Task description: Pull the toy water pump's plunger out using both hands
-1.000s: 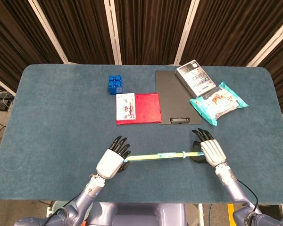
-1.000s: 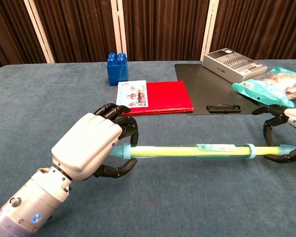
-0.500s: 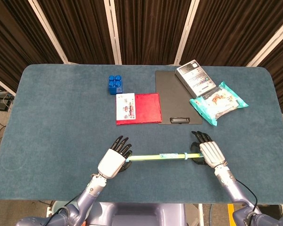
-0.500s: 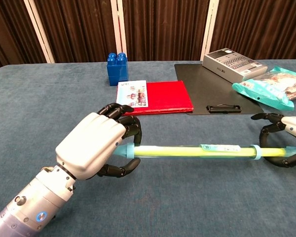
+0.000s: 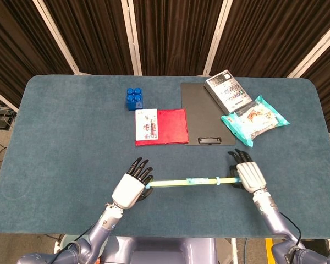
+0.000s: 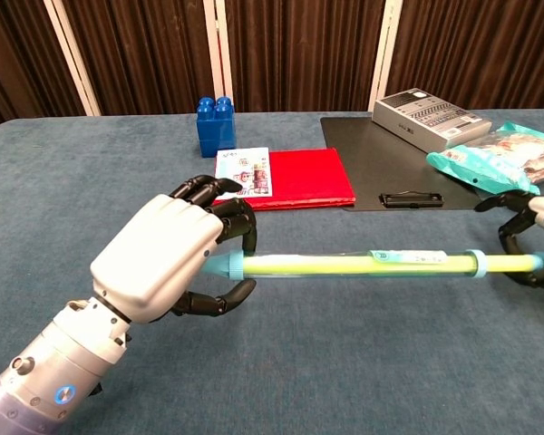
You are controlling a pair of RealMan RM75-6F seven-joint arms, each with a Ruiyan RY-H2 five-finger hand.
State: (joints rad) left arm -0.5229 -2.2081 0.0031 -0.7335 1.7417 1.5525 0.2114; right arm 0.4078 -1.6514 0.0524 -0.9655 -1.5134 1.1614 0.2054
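Observation:
The toy water pump (image 5: 184, 182) (image 6: 344, 264) is a thin clear tube with a yellow-green plunger rod inside, held level just above the blue table between both hands. My left hand (image 5: 131, 189) (image 6: 168, 258) grips the tube's left end, fingers curled round it. At the far right my right hand (image 5: 248, 175) (image 6: 533, 237) holds the plunger's end. A short length of yellow-green rod (image 6: 506, 263) shows beyond the tube's pale blue collar (image 5: 216, 180) (image 6: 476, 263).
Behind the pump lie a red book (image 5: 161, 127) (image 6: 286, 178), a black clipboard (image 5: 206, 114) (image 6: 390, 159) and a blue block (image 5: 134, 98) (image 6: 215, 126). A grey box (image 5: 226, 91) and a teal snack bag (image 5: 254, 120) sit at the back right.
My right hand has moved right with the plunger end, and a little more rod shows past the collar. The left hand still grips the tube, raised slightly.

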